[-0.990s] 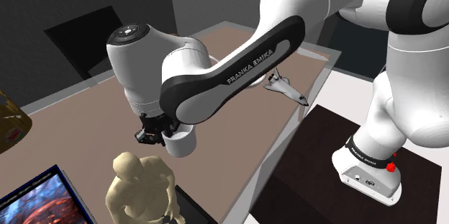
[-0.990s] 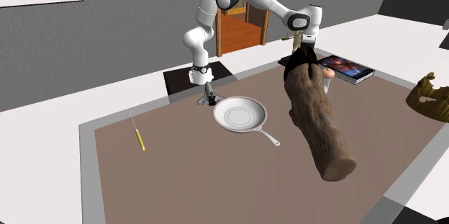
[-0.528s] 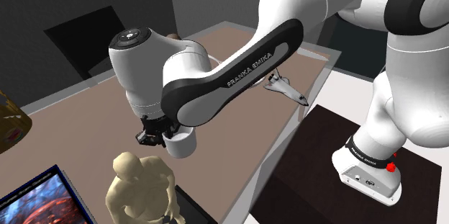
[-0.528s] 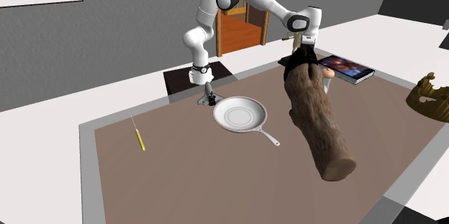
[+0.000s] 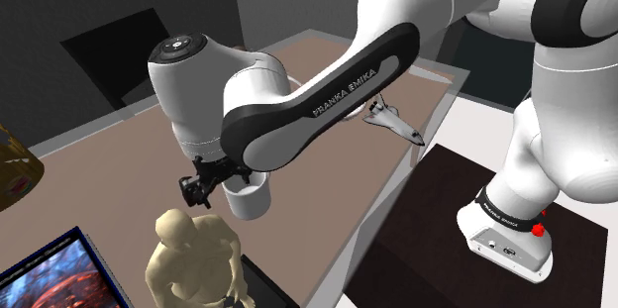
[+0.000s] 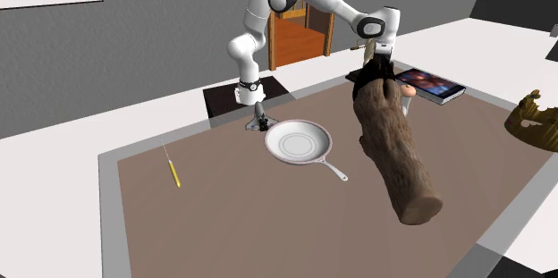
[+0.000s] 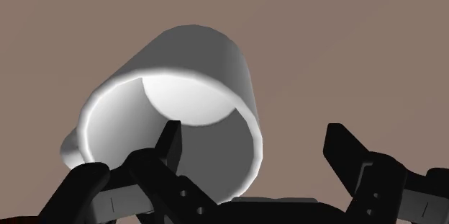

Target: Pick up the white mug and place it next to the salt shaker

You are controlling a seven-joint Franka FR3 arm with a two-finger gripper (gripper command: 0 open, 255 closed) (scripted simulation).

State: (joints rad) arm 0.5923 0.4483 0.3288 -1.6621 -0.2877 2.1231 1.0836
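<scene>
- Straddling one wall of the white mug with the gripper spread wide: one of the fingers inside the mouth, the other outside, neither pressing on the wall, so nothing gripped now.
- Standing upright, as far as can be judged, on the brown table top, just beside the tan figurine, on the figurine's side toward the toy shuttle.
- Risking, on closing, a pinch on a single thin wall: a grip apt to let the mug swing or slip once lifted, with most of its weight hanging to one side of the fingers.
- Risking a shove as well, should one finger meet the wall before the other, skidding or tipping the mug against the figurine.
- Risking a knock to the figurine on the way up, given so little room between the two.
- Unable to pick out the salt shaker with any certainty, hence no judging the carry or the spot to set down.
- Readable: "FRANKA EMIKA" in white capitals along the dark forearm cover, above the figurine.
- Too small to read: the print on the band at the arm's base, well apart from the figurine.
</scene>
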